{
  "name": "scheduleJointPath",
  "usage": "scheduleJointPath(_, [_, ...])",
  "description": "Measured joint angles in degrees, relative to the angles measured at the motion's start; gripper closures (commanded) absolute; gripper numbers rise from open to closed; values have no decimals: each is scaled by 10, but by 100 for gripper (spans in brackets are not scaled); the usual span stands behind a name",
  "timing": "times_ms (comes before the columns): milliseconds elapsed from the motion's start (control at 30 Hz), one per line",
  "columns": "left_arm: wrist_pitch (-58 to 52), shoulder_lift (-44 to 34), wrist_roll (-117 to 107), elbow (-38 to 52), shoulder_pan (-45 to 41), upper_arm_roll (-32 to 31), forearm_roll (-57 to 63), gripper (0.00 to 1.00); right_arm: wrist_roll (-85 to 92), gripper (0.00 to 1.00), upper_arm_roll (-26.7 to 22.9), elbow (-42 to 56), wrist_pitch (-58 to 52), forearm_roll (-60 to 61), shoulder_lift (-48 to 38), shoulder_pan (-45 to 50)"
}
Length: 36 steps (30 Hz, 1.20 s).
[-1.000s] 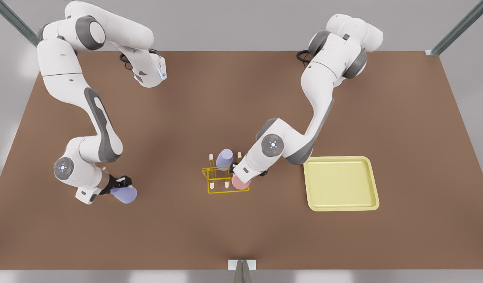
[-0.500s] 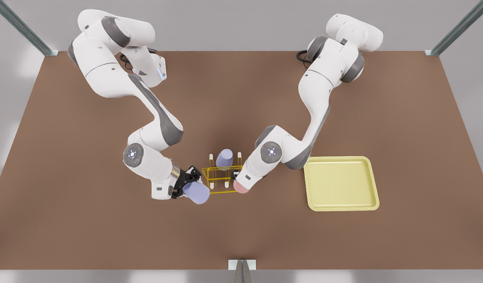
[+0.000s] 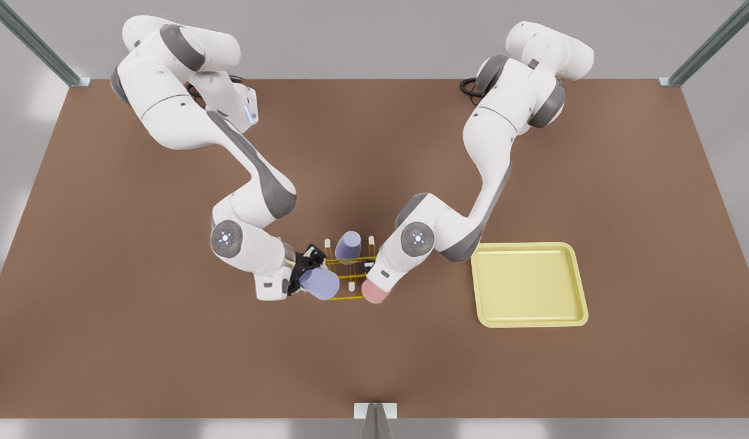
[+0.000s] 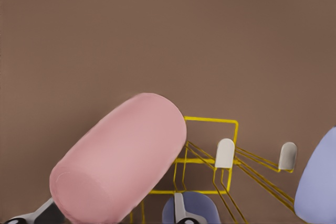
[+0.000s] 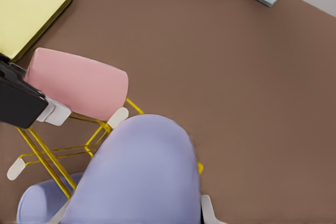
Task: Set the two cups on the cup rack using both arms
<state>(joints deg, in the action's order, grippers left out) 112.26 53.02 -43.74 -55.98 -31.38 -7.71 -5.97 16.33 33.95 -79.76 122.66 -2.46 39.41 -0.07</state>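
The yellow wire cup rack (image 3: 350, 262) stands mid-table with a lavender cup (image 3: 348, 246) on a rear peg. My left gripper (image 3: 369, 285), on the arm at the front view's right, is shut on the pink cup (image 3: 375, 294) (image 4: 121, 158), which lies tilted at the rack's front right corner. My right gripper (image 3: 305, 272), on the other arm, is shut on a second lavender cup (image 3: 319, 285) (image 5: 142, 177), tilted at the rack's front left corner. In the right wrist view the pink cup (image 5: 79, 85) hangs just above a white-tipped peg (image 5: 118, 116).
A flat pale-yellow tray (image 3: 528, 317) lies to the front view's right of the rack, close to the left arm's elbow. A metal post (image 3: 374, 421) stands at the table's front edge. Both arms crowd the rack from either side.
My right arm swung from the front view's far left across to the rack, carrying the lavender cup. The pink cup shifted slightly toward the table's front.
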Motion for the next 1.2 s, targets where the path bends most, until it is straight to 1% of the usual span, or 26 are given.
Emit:
scheduleJointPath(100, [-16,-18,-7,23,4,3,0,0,1,25,-1,0,-4,-2,3,3])
scheduleJointPath(167, [-31,-22,-12,48,15,4,-1,0,1,15,-1,0,-6,-5,4,4])
scheduleJointPath(200, [-38,-26,-14,54,22,4,-2,0,0,0,-1,0,-6,-8,4,4])
scheduleJointPath(267, [-62,-56,-16,59,58,4,0,0,-5,0,-3,0,-7,-16,7,5])
scheduleJointPath(333, [-105,-100,-10,61,87,35,15,0,-9,0,-4,0,-7,-21,9,6])
scheduleJointPath(400, [-163,-146,13,59,143,66,30,0,-13,0,-5,2,-7,-24,12,13])
scheduleJointPath(467, [-220,-175,48,55,183,74,52,0,-17,0,-6,11,-6,-28,23,23])
scheduleJointPath(500, [-240,-206,65,15,205,54,63,0,-19,0,-7,20,-6,-33,32,29])
scheduleJointPath(533, [-233,-293,83,-124,234,25,75,0,-20,0,-8,25,-6,-37,39,32])
scheduleJointPath(567, [-223,-371,101,-235,251,11,84,0,-22,0,-9,28,-6,-42,44,34])
scheduleJointPath(600, [-224,-410,118,-278,257,9,90,0,-23,0,-10,30,-5,-47,47,35])
scheduleJointPath(633, [-230,-428,134,-286,263,10,93,0,-25,0,-11,31,-4,-51,49,35])
scheduleJointPath(800, [-252,-428,214,-288,311,8,91,0,-31,0,-12,47,-2,-72,70,36])
scheduleJointPath(867, [-257,-424,243,-288,309,6,89,0,-34,0,-13,54,-1,-79,78,37])
scheduleJointPath(1033, [-266,-382,301,-287,298,5,88,0,-41,0,-17,73,1,-89,94,38])
scheduleJointPath(1200, [-269,-361,346,-286,302,8,82,0,-25,0,-25,90,-3,-68,104,42])
